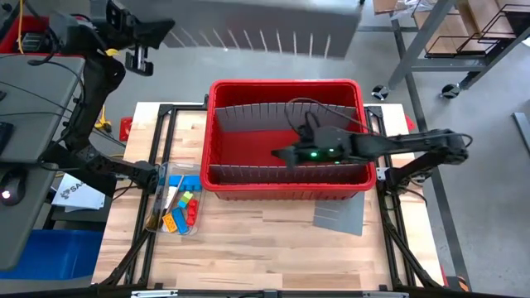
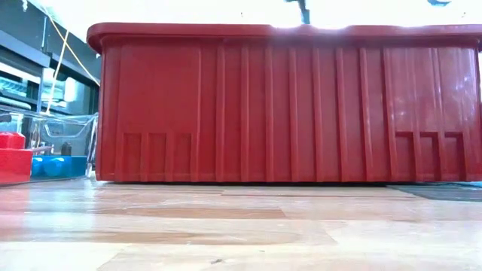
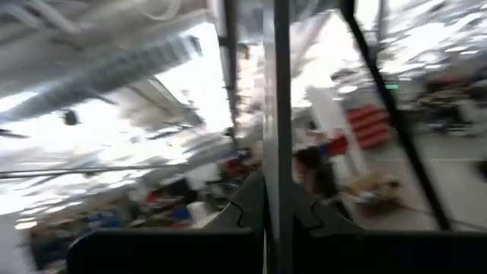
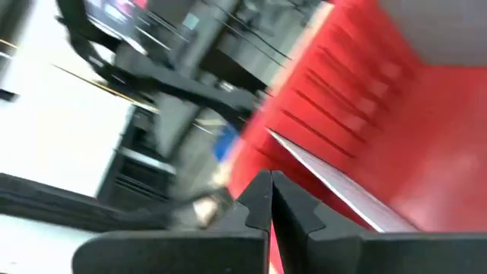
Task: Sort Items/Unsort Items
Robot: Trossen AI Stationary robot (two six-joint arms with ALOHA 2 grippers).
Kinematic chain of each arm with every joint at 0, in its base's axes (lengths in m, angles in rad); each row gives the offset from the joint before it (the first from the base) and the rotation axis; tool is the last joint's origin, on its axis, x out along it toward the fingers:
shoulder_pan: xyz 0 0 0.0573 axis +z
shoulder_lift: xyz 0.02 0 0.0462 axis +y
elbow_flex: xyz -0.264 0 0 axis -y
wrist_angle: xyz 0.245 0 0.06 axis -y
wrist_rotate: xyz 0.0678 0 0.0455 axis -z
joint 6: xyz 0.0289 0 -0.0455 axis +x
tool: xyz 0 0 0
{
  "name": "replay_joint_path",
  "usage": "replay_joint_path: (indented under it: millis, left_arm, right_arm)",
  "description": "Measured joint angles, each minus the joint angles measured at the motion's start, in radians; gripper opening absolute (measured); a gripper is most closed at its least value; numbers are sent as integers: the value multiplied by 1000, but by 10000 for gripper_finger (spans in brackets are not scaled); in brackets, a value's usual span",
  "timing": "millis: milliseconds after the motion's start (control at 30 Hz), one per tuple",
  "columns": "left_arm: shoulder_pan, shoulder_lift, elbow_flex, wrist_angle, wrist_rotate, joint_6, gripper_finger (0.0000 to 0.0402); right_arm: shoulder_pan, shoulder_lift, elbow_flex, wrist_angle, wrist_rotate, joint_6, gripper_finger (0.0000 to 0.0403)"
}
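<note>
The items (image 1: 175, 207), small orange, blue, yellow, red and green blocks, lie in a clear tray on the table's left; the low view shows a red block (image 2: 11, 154) and a blue one (image 2: 53, 165). My left gripper (image 3: 278, 183) is raised high beyond the table's far left corner (image 1: 161, 31), shut on a thin grey strip (image 3: 278, 91) seen edge-on. My right gripper (image 1: 277, 155) reaches from the right into the red bin (image 1: 217, 132), over its middle compartment. Its fingers (image 4: 271, 183) are shut and empty, next to a grey divider's edge (image 4: 335, 183). My left gripper pinches the thin grey strip between its two fingers, one on each flat face (image 3: 278, 164). The strip runs straight out past the fingertips, along the line of the fingers. It is lifted clear, far above the table.
The red bin (image 2: 286, 113) fills the table's far middle and holds two grey dividers (image 1: 248, 112) (image 1: 248, 172). A loose grey plate (image 1: 339, 217) lies flat on the wood in front of the bin's right end. Bare wood stretches along the near edge.
</note>
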Motion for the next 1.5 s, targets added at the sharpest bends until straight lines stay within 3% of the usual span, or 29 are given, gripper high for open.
replay_joint_path:
  millis: [200, 300, 400, 467, 567, 733, 900, 1200, 1300, 1500]
  left_arm:
    - [26, 5, 0, -12, -135, 57, 0]
    - [37, 4, 0, -35, -192, 85, 0]
    - [44, 6, 0, -67, -204, 86, 0]
    - [44, 6, 0, -102, -203, 87, 0]
    - [44, 6, 0, -142, -202, 114, 0]
    - [44, 6, 0, -165, -200, 119, 0]
    - [44, 6, 0, -189, -200, 120, 0]
    - [33, 6, 0, -187, -201, 134, 0]
    - [27, 6, 0, -194, -208, 130, 0]
    - [27, 6, 0, -213, -215, 129, 0]
  right_arm:
    - [-24, 182, 8, 314, -16, 80, 0]
    - [-27, 276, 91, 329, -23, 107, 0]
    - [-24, 365, 235, 306, -111, 60, 0]
    - [-15, 411, 357, 176, -196, -4, 0]
    - [8, 454, 547, -190, -284, -133, 0]
    - [124, 447, 784, -870, -206, -202, 0]
    - [329, 394, 884, -1188, -120, 80, 0]
    - [756, 382, 835, -1461, 97, 899, 0]
    - [814, 364, 724, -1466, 125, 1064, 0]
    - [766, 351, 509, -1462, 148, 1122, 0]
